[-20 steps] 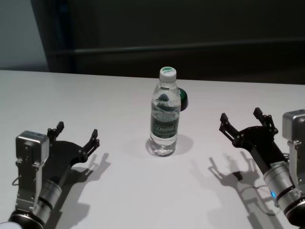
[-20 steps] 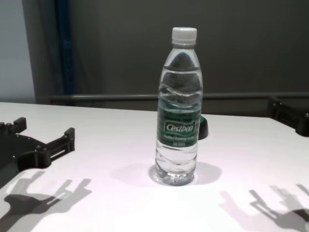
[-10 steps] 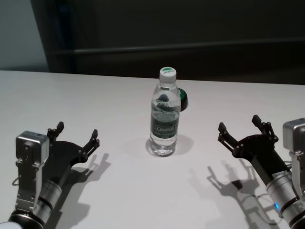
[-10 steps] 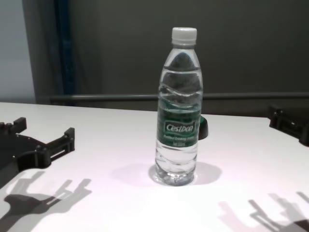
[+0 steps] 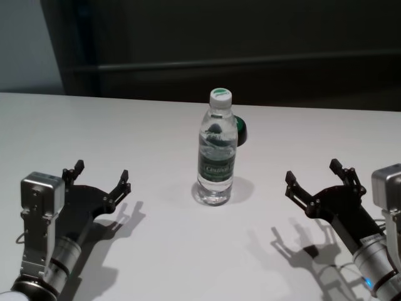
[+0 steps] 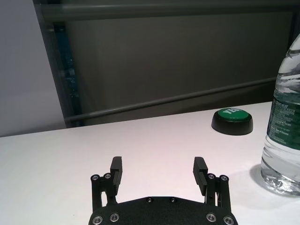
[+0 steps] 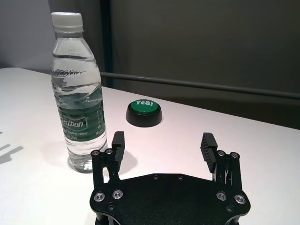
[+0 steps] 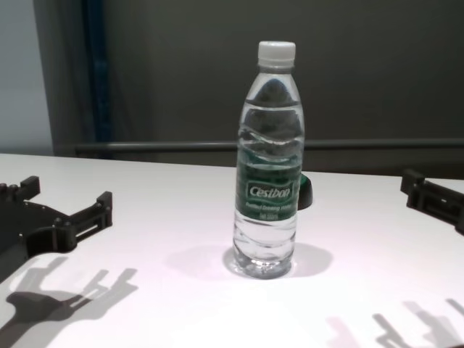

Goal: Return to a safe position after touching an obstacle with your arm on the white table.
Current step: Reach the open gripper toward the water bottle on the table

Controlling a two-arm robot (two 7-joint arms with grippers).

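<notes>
Your water bottle (image 5: 217,153) stands upright near the middle of the white surface (image 5: 156,251), its white cap on and the green label facing you in the chest view. Just behind it, toward the far edge and slightly to the right, sits a low black button with a green top (image 5: 240,130); from the head view the bottle hides part of it, and you cannot tell whether the two touch, though the right wrist view shows a gap of bare surface between them.

Your left pincer (image 5: 100,182) hovers low over the near left part of the surface, well apart from the bottle, its fingers spread wide with nothing between them. Your right pincer (image 5: 316,180) hangs over the near right part, also well apart from the bottle, spread wide and holding nothing. Both point roughly forward, and each throws a sharp dark shadow on the surface beside it.

The surface itself is plain, matte and white, running wide to both sides. The bottle casts a soft ring of shadow around its base. Beyond the far edge you see a dark wall with a horizontal grey rail (image 8: 181,146) across it. At the far left the wall turns pale grey, and a dark vertical post with a blue strip (image 8: 93,72) stands where the two meet.
</notes>
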